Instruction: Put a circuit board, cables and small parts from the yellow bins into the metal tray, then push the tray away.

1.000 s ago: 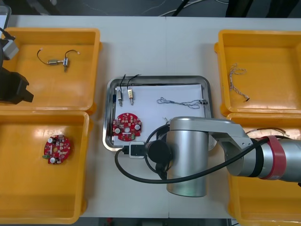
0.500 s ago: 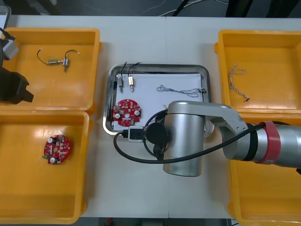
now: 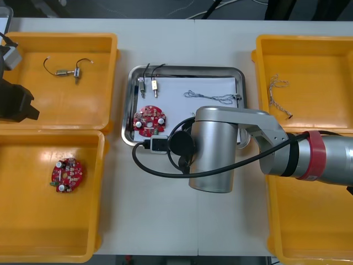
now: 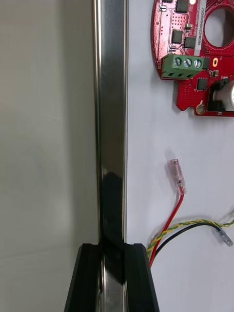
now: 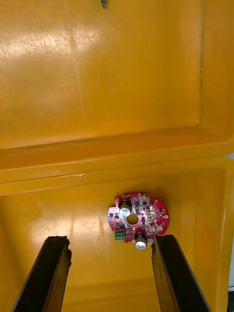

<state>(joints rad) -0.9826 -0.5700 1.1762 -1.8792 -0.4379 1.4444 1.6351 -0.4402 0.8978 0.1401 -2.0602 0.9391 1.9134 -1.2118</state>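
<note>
At the far left, the left end effector (image 5: 111, 238) hangs idle over the nearer left yellow bin (image 3: 33, 221), fingers spread wide, with a spare red circuit board (image 5: 138, 223) lying in the bin below them. In the middle of the table (image 3: 165, 221), between the bins, sits the metal tray (image 3: 187, 70). It holds a round red circuit board (image 3: 149, 121) at its left, two small metal parts (image 3: 149, 84) beyond that, a twisted cable (image 3: 212, 98) toward its right, and a red and yellow cable (image 4: 168, 226) by the near rim. The right end effector (image 4: 112, 246) is at that near rim, its fingers pinching the thin metal edge between them. The step in hand looks to be the push away. It would go best as a slow, straight slide, low on the table and parallel to the bin walls, so the tray neither swings into a bin nor jolts its loose load. Another twisted cable (image 3: 278, 93) lies in the far right bin (image 3: 331, 55).
</note>
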